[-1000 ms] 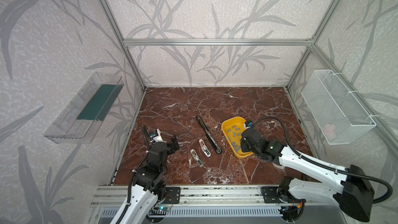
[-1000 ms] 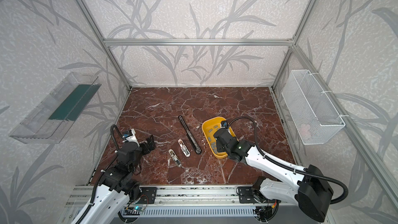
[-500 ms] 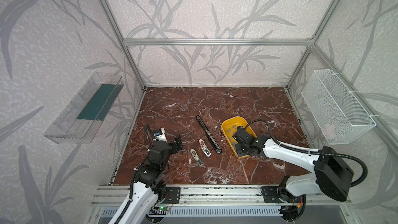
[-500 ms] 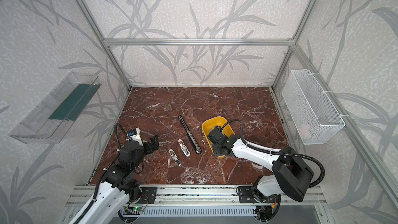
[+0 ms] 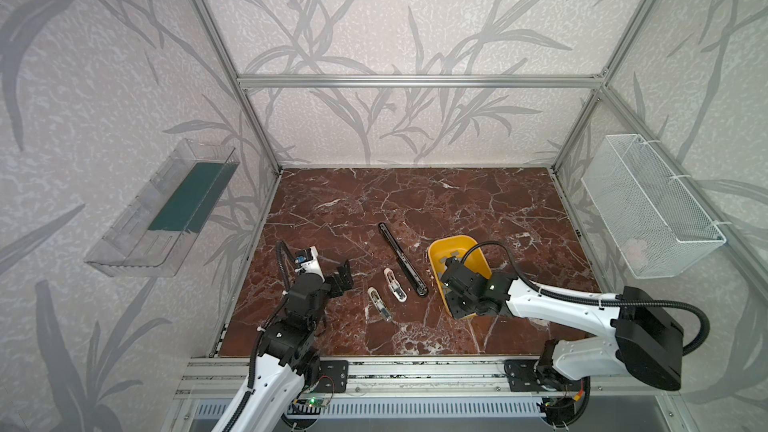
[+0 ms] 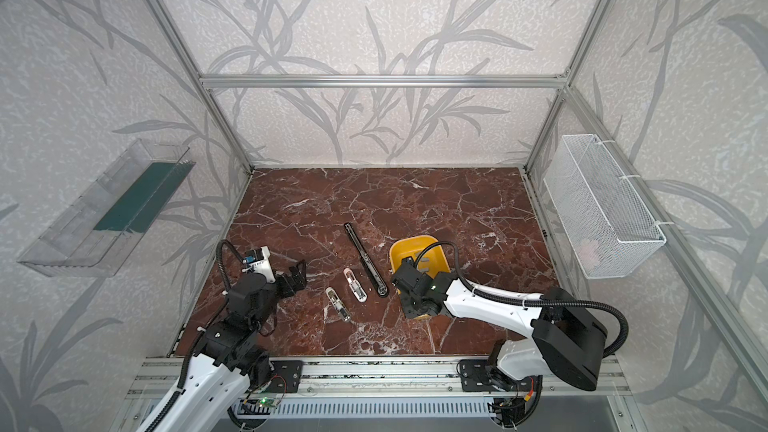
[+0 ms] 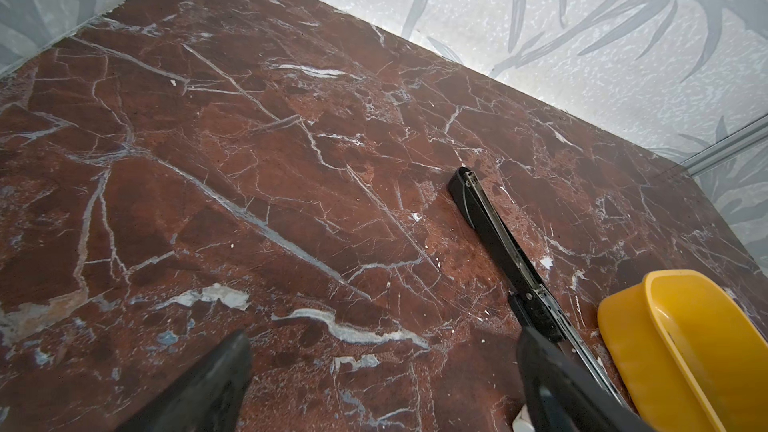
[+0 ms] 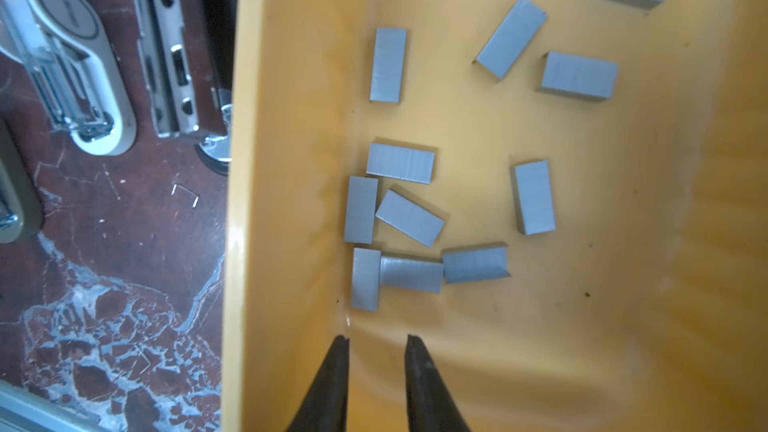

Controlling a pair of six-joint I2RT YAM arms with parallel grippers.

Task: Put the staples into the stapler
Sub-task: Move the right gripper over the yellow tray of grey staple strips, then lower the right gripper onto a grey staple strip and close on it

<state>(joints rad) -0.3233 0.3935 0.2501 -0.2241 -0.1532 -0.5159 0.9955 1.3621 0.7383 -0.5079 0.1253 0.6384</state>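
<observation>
L claw (image 5: 343, 280), lower left in a top view: jaws wide, empty, facing the small staplers (image 5: 395, 284) at lower centre. Black stapler (image 5: 402, 259) lies diagonal just right of them. Tray (image 5: 453, 239), right of centre, holds the staples (image 8: 399, 218). R claw (image 8: 376, 340) is inside it, jaws narrow, nothing between. Nearest strip (image 8: 365, 280) sits just ahead, by the tray wall, long axis approx along the claw's reach. R arm far nearer.

Grey staple strips (image 8: 409, 218), loose, scattered in yellow tray (image 8: 291, 160), black stapler (image 5: 402, 259) opened flat beside
</observation>
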